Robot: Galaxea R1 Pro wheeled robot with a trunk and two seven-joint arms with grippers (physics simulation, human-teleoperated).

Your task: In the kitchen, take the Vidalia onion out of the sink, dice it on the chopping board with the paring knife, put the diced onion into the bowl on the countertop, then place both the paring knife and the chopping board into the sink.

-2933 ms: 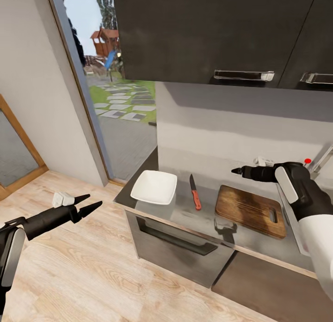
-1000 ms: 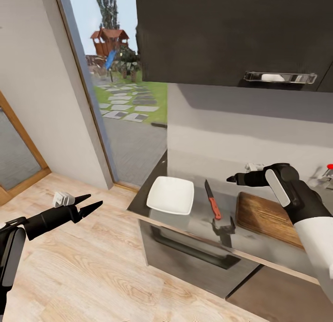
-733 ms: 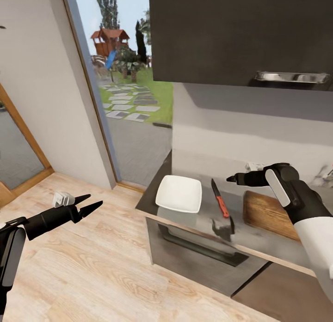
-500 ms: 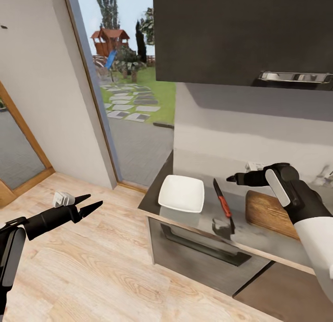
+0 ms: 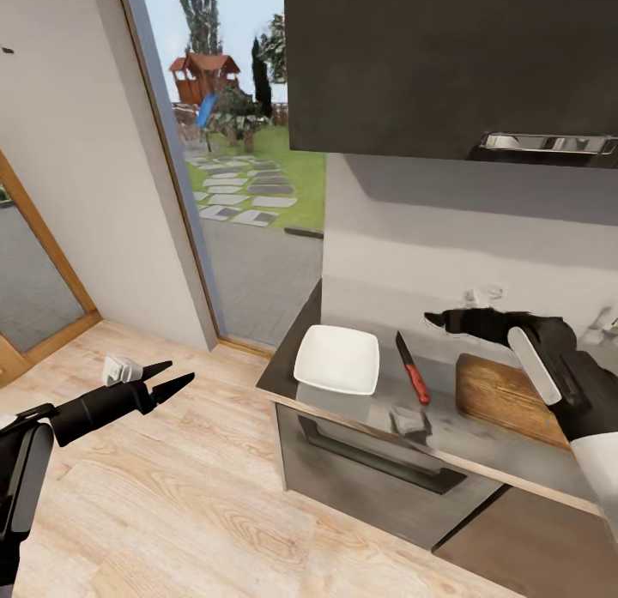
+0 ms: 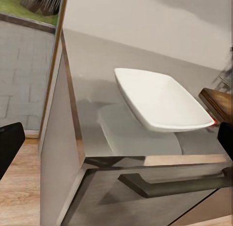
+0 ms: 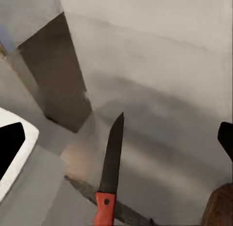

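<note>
The white bowl (image 5: 336, 359) sits at the left end of the grey countertop (image 5: 446, 431). To its right lies the paring knife (image 5: 413, 369), red-orange handle toward me, and then the dark wooden chopping board (image 5: 511, 398). My right gripper (image 5: 436, 321) hovers open above the counter between knife and board. Its wrist view looks down on the knife (image 7: 109, 172), the bowl's corner (image 7: 30, 138) and the board's corner (image 7: 218, 206). My left gripper (image 5: 170, 377) hangs open over the wood floor, left of the counter; its wrist view faces the bowl (image 6: 160, 102). The sink and the onion are out of view.
A dark upper cabinet (image 5: 446, 57) with a chrome handle (image 5: 545, 143) hangs over the counter. An oven front with a bar handle (image 5: 369, 456) sits below the bowl. A tall glass pane (image 5: 240, 152) onto a garden stands left of the counter, with open wood floor (image 5: 172, 512) in front.
The camera swung left, sliding the counter rightward in the picture, then held still. Since then my right gripper has tilted its fingers up and drawn right. Bowl, knife and board lie as before.
</note>
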